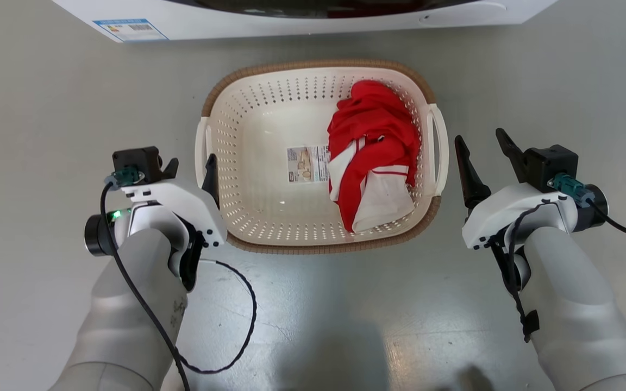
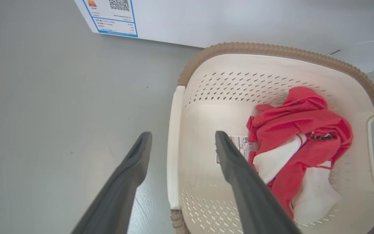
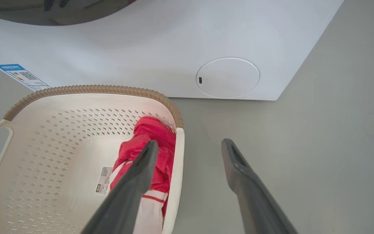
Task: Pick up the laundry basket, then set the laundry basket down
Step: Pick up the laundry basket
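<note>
Laundry basket (image 1: pixel 258 117), one in number, was shown standing on the grey floor (image 1: pixel 47 136), between the two arms and just on the near side of one white appliance (image 1: pixel 302 24). Two white handles were counted on it: the left handle (image 1: pixel 200 146) and the right handle (image 1: pixel 439 155). One red-and-white garment (image 1: pixel 375 152) was heaped in the right half of the basket, and one paper label (image 1: pixel 308 164) was seen on the bottom, partly overlapped by the cloth. The left gripper (image 1: pixel 192 162) was held with its fingers spread wide across the left handle, one finger outside the basket and one over its inside; contact could not be judged. The right gripper (image 1: pixel 480 136) was held just to the right of the right handle, its fingers likewise spread and nothing grasped. One black cable (image 1: pixel 248 326) was looped over the floor on the near left.
</note>
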You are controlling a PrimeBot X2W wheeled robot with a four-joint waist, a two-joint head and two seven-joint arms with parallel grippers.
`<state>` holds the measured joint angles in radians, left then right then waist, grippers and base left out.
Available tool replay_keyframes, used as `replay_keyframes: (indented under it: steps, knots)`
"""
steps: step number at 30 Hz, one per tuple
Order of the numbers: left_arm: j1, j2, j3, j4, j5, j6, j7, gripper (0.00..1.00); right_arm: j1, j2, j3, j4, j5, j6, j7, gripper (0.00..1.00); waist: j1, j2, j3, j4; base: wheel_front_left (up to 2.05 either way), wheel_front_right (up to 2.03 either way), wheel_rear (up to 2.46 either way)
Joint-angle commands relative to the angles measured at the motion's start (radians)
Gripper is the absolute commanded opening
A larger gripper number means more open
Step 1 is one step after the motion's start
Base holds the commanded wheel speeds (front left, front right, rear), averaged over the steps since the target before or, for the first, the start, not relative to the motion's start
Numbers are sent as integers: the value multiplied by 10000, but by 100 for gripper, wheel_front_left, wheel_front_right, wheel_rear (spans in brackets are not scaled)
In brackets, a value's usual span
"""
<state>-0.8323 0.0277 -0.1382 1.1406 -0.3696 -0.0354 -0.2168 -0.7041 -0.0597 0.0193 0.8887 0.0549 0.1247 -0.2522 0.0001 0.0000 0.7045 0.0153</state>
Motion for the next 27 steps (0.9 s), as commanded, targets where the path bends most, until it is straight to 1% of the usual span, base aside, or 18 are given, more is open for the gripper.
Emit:
replay_keyframes:
  steps: [1, 10, 13, 27]
  knots:
    - [-100, 232, 112, 24, -63, 29, -121, 100, 98, 95, 225, -78, 78, 60, -95, 100, -1, 0, 130, -37, 0, 0, 0]
    - [-663, 227, -145, 647, -216, 88, -283, 100, 2, 95, 251, -185, 39, 60, -95, 100, -1, 0, 667, -28, 0, 0, 0]
    - [-818, 227, -199, 740, -231, 171, -336, 100, -31, 95, 288, -244, 47, 60, -95, 100, -1, 0, 837, -5, 0, 0, 0]
    - [-1336, 226, -716, 1041, -415, 200, -411, 100, -349, 95, 297, -57, -58, 60, -95, 100, -1, 0, 1522, 211, 0, 0, 0]
